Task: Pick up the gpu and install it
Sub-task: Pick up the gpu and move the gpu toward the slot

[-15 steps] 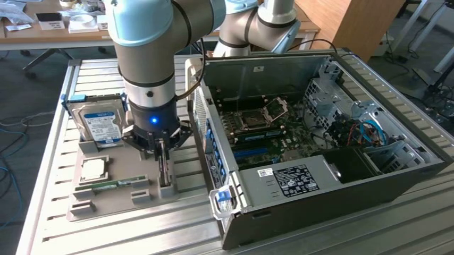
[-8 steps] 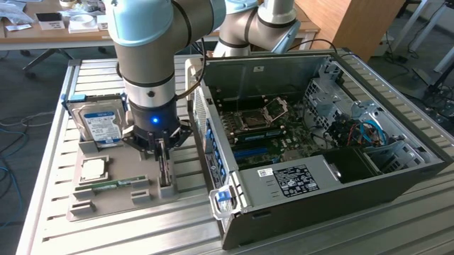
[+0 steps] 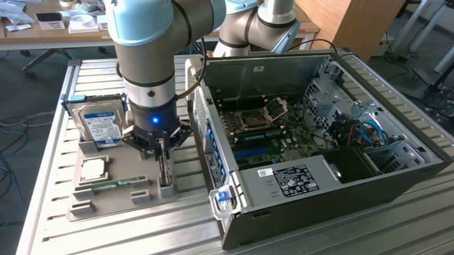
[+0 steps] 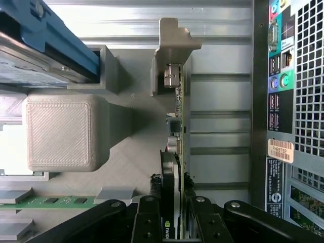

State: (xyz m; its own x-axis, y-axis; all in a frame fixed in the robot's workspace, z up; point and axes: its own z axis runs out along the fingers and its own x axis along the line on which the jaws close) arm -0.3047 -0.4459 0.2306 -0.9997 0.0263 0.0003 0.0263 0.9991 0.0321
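My jaws are closed on the gpu (image 4: 174, 167), which stands on edge in its grey tray (image 3: 114, 204).

Nearest me, my jaws pinch the card's upper edge from both sides. It sits upright in the tray's slot on the tabletop (image 3: 319, 234) and, as far as I can judge, is not yet lifted. Beyond, just beside the tray, the open computer case (image 3: 397, 175) shows its motherboard (image 3: 266, 133) without the card, so installing remains.

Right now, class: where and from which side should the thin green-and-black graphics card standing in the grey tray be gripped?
Pinch the thin green-and-black graphics card across its two flat faces, along the upper edge, coming straight down. It stands on edge in the grey tray, faces upright, top free; avoid the irregular pale metal bracket.
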